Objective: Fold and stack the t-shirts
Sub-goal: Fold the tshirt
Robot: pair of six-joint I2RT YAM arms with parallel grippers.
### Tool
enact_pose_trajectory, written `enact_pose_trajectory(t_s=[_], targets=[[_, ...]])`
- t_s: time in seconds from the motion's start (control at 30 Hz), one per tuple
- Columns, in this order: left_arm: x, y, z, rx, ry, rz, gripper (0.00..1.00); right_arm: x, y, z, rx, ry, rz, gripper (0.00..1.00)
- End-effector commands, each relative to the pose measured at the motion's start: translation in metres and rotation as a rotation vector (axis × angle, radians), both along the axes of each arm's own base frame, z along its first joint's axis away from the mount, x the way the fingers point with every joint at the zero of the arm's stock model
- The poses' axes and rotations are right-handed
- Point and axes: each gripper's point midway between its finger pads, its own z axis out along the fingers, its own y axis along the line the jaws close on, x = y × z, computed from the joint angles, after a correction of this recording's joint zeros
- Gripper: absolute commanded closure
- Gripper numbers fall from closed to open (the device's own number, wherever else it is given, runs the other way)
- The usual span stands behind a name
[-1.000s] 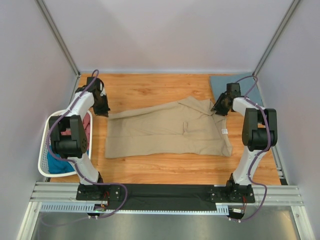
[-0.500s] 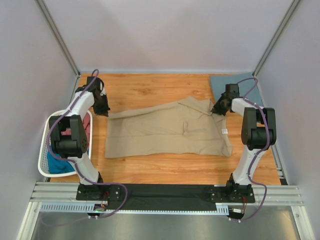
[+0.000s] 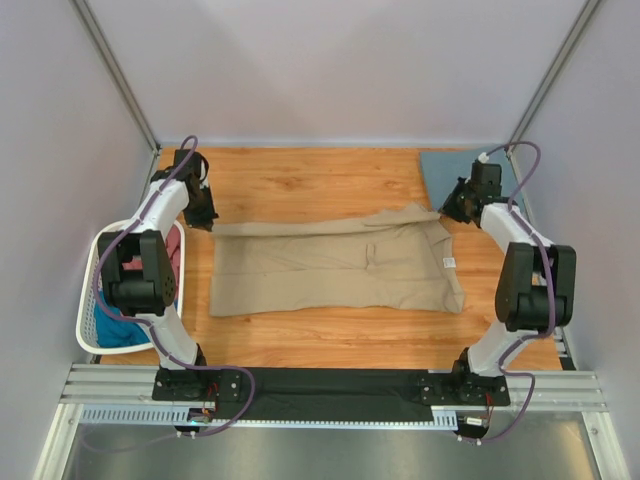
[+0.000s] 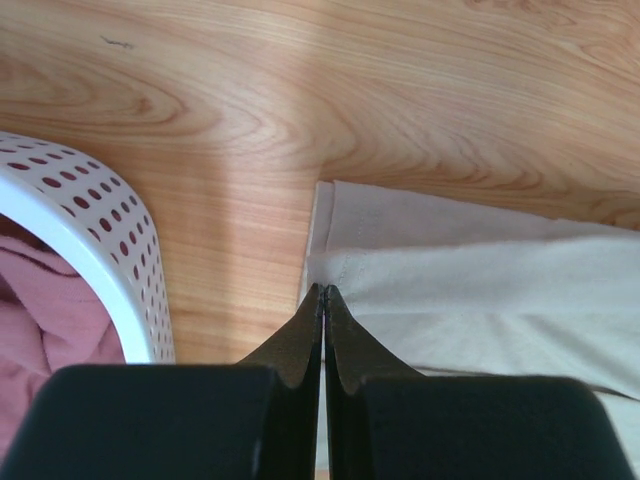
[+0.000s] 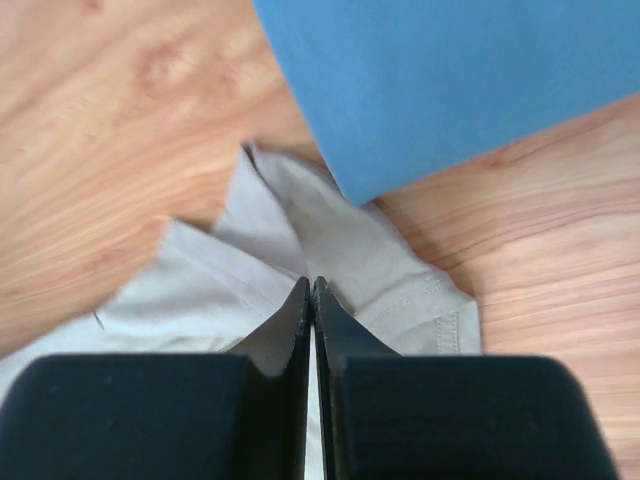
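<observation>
A tan t-shirt lies spread across the wooden table, its small white neck label near the right end. My left gripper is shut on its far left corner; the left wrist view shows the closed tips pinching the tan cloth. My right gripper is shut on the far right corner, and the right wrist view shows its tips on the tan cloth. The far edge is stretched nearly straight between both grippers. A slate blue t-shirt lies flat at the back right, also in the right wrist view.
A white plastic basket stands at the left edge, holding a pink shirt and a teal shirt. Its perforated wall and the pink cloth show in the left wrist view. Grey walls enclose the table.
My right gripper has moved right and back toward the blue shirt, pulling the tan shirt's far edge straight. My left gripper has stayed in place.
</observation>
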Motion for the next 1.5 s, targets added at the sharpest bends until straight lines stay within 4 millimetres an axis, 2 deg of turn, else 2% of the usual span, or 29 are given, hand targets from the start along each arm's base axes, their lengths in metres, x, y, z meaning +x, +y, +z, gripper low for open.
enact_pose_trajectory(t_s=[0.0, 0.13, 0.17, 0.37, 0.57, 0.67, 0.83, 0.9, 1.07, 1.1, 1.13, 1.17, 1.2, 1.23, 1.3, 1.33, 1.37, 1.4, 1.47], targets=[[0.004, 0.006, 0.010, 0.035, -0.010, 0.020, 1.00, 0.005, -0.013, 0.053, -0.095, -0.173, 0.049, 1.00], [0.000, 0.011, 0.011, 0.062, 0.004, 0.033, 1.00, -0.012, -0.020, 0.064, -0.132, -0.179, 0.030, 1.00], [-0.001, 0.012, 0.013, 0.068, 0.004, 0.034, 1.00, -0.017, -0.022, 0.073, -0.144, -0.199, 0.021, 1.00], [-0.014, 0.010, 0.012, 0.056, 0.016, 0.025, 1.00, -0.046, -0.023, 0.077, -0.154, -0.191, 0.016, 1.00], [-0.034, 0.008, -0.007, 0.086, 0.101, 0.010, 1.00, -0.081, -0.027, 0.063, -0.165, -0.136, -0.011, 1.00], [-0.043, 0.010, -0.013, 0.102, 0.122, 0.015, 1.00, -0.090, -0.028, 0.060, -0.165, -0.136, -0.027, 1.00], [-0.055, 0.013, -0.020, 0.116, 0.155, 0.031, 1.00, -0.105, -0.028, 0.031, -0.153, -0.063, -0.044, 1.00], [-0.061, 0.005, -0.024, 0.125, 0.172, 0.012, 1.00, -0.112, -0.029, 0.017, -0.146, -0.022, -0.057, 1.00], [-0.071, 0.007, -0.025, 0.146, 0.184, 0.043, 1.00, -0.126, -0.028, 0.006, -0.125, 0.024, -0.092, 0.99], [-0.073, 0.008, -0.023, 0.152, 0.186, 0.051, 0.97, -0.129, -0.025, 0.005, -0.108, 0.033, -0.093, 0.97], [-0.077, 0.011, -0.021, 0.167, 0.196, 0.061, 0.93, -0.130, -0.025, 0.006, -0.105, 0.038, -0.098, 0.88], [-0.076, 0.012, -0.015, 0.168, 0.182, 0.066, 0.81, -0.138, -0.025, 0.005, -0.104, 0.075, -0.106, 0.82], [-0.076, 0.011, -0.012, 0.167, 0.173, 0.062, 0.76, -0.140, -0.025, 0.008, -0.104, 0.085, -0.112, 0.77], [-0.072, 0.007, -0.007, 0.147, 0.151, 0.050, 0.73, -0.137, -0.026, 0.018, -0.106, 0.069, -0.112, 0.70], [-0.067, -0.004, 0.006, 0.098, 0.104, 0.010, 0.69, -0.139, -0.025, 0.026, -0.104, 0.073, -0.108, 0.66], [-0.053, -0.030, 0.020, 0.022, 0.020, -0.080, 0.63, -0.125, -0.015, 0.045, -0.061, 0.016, -0.064, 0.62], [-0.053, -0.030, 0.020, 0.023, 0.019, -0.085, 0.63, -0.125, -0.015, 0.046, -0.061, 0.015, -0.063, 0.62], [-0.047, -0.046, 0.020, -0.034, 0.000, -0.123, 0.62, -0.117, -0.010, 0.046, -0.045, 0.001, -0.038, 0.61], [-0.042, -0.058, 0.016, -0.095, 0.001, -0.137, 0.62, -0.106, 0.005, 0.049, 0.008, -0.026, 0.037, 0.61]])
